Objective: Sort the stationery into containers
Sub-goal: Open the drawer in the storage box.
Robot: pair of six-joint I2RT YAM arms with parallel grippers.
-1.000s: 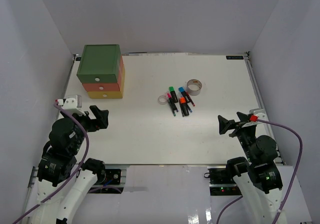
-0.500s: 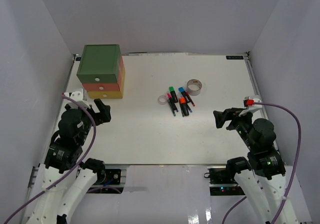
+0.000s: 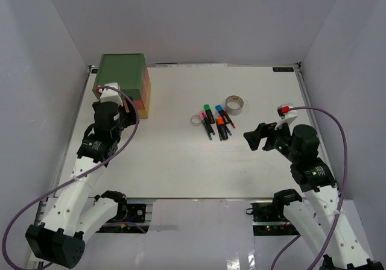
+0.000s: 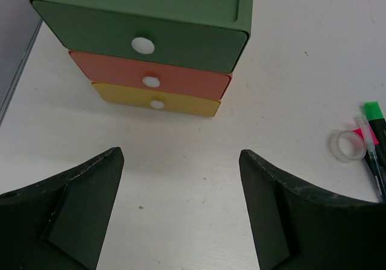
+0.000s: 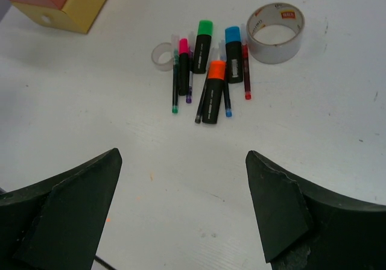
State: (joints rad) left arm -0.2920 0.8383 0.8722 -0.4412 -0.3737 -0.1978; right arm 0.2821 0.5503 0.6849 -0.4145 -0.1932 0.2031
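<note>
The chest (image 3: 122, 84) stands at the back left, with a green top drawer (image 4: 139, 32), an orange middle drawer (image 4: 181, 84) and a yellow bottom drawer (image 4: 126, 98), all shut, each with a white knob. The stationery lies mid-table: green-capped (image 5: 204, 38), blue-capped (image 5: 233, 44), orange-capped (image 5: 214, 83) and pink-capped (image 5: 183, 59) markers, thin pens, a grey tape roll (image 5: 275, 32) and a clear tape ring (image 5: 162, 56). My left gripper (image 3: 128, 109) is open and empty in front of the drawers (image 4: 181, 155). My right gripper (image 3: 253, 138) is open and empty, right of the markers (image 5: 181, 158).
White walls close in the table (image 3: 181, 167) on the left, back and right. The tape roll (image 3: 234, 105) and the tape ring (image 3: 195, 120) flank the marker cluster (image 3: 214, 120). The ring also shows at the right edge of the left wrist view (image 4: 344, 146).
My left gripper has moved down and forward to the front of the chest. My right gripper has moved left toward the stationery. The stationery and drawers have not moved.
</note>
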